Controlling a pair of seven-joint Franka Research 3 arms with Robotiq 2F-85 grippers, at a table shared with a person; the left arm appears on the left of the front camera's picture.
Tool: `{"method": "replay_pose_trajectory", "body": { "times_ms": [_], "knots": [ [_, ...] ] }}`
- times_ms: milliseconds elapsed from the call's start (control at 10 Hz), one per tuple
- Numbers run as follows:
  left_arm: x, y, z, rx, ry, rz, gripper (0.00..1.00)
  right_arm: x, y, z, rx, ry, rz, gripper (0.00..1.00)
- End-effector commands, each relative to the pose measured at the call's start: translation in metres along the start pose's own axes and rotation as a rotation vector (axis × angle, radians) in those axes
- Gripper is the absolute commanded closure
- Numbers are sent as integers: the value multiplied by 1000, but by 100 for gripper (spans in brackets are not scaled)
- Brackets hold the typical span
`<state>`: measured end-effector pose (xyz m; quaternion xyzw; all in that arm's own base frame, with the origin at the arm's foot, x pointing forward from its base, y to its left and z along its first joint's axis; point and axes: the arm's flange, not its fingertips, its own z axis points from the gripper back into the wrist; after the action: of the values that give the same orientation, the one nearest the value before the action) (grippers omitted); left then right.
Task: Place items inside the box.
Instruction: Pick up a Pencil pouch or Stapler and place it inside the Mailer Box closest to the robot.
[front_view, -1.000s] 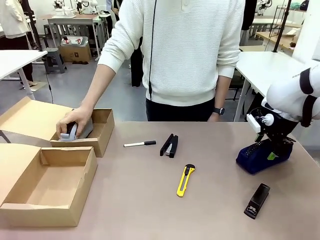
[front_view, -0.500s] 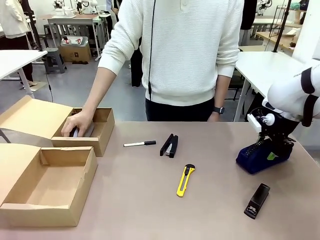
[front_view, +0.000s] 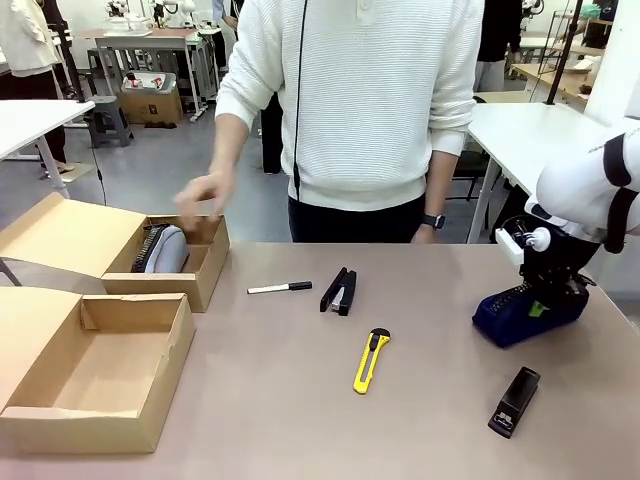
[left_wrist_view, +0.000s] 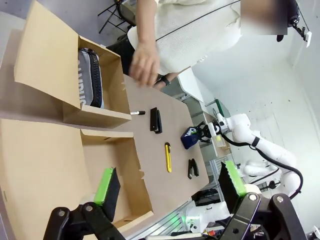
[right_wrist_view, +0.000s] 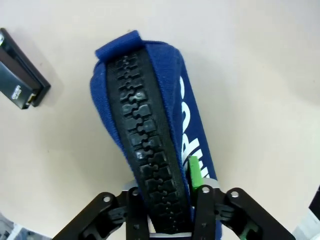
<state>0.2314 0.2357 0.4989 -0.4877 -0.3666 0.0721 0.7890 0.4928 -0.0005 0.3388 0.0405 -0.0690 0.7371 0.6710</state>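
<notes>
From the front, the right gripper sits on the blue pouch at the right of the frame, but its fingers are hard to see. The right wrist view shows them squeezing the pouch on both sides of its fat black zip (white letters run down one side). The left wrist view shows the left gripper spread wide, holding nothing. The grey pouch lies in the far box, upper left. The person's hand floats above it, empty, fingers loose. A marker, a stapler, a yellow knife and a second stapler lie on the table.
</notes>
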Motion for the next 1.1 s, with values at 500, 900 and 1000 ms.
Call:
{"method": "replay_pose_trajectory", "body": {
  "times_ms": [500, 900, 1000],
  "knots": [
    [-67, -28, -89, -68, 354, 30, 0, 0, 33, 75, -59, 4, -285, 100],
    [-29, -24, -74, -93, 275, 34, 0, -1, 65, 110, -60, -74, -383, 100],
    [-29, -24, -74, -93, 275, 34, 0, 6, 85, 129, -57, -88, -440, 100]
  ]
}}
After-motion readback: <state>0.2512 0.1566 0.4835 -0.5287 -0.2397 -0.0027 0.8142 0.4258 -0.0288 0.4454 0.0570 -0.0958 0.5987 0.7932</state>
